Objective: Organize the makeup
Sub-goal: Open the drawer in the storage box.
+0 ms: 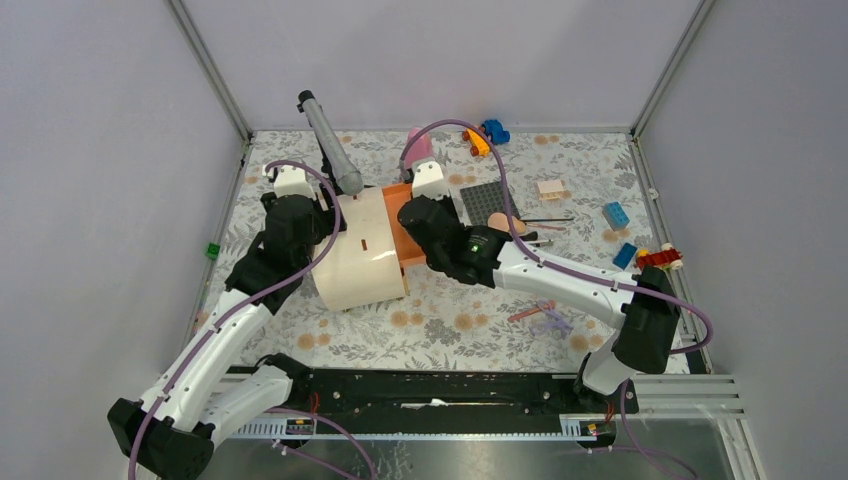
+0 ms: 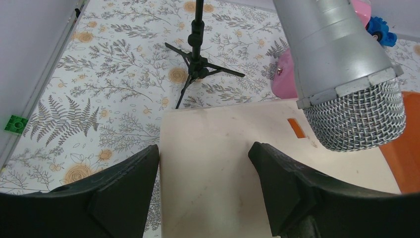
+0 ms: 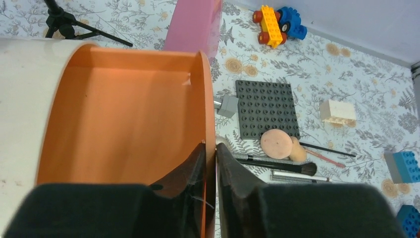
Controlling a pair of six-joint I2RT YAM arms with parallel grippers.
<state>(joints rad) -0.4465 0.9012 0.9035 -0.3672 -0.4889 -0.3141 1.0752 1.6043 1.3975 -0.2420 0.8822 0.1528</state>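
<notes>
A cream box (image 1: 355, 255) lies mid-table with its orange drawer (image 1: 408, 256) pulled out to the right; the drawer (image 3: 208, 89) looks bare inside. My right gripper (image 3: 211, 148) is shut on the drawer's front wall. My left gripper (image 2: 203, 163) is open, its fingers straddling the box's (image 2: 213, 168) left part. To the right of the drawer lie a round peach puff (image 3: 276, 143), a peach egg-shaped sponge (image 3: 297, 150) and thin brushes (image 3: 277, 162). The puff (image 1: 500, 221) and brushes (image 1: 548, 220) also show in the top view. A pink stick and a purple piece (image 1: 540, 316) lie nearer.
A silver microphone (image 1: 330, 145) on a black tripod (image 2: 197, 64) leans over the box. A tall pink bottle (image 1: 420, 148) stands behind the drawer. A dark studded plate (image 1: 492, 200) and toy bricks (image 1: 615, 213) lie to the right, a green brick (image 1: 213, 250) at the left wall.
</notes>
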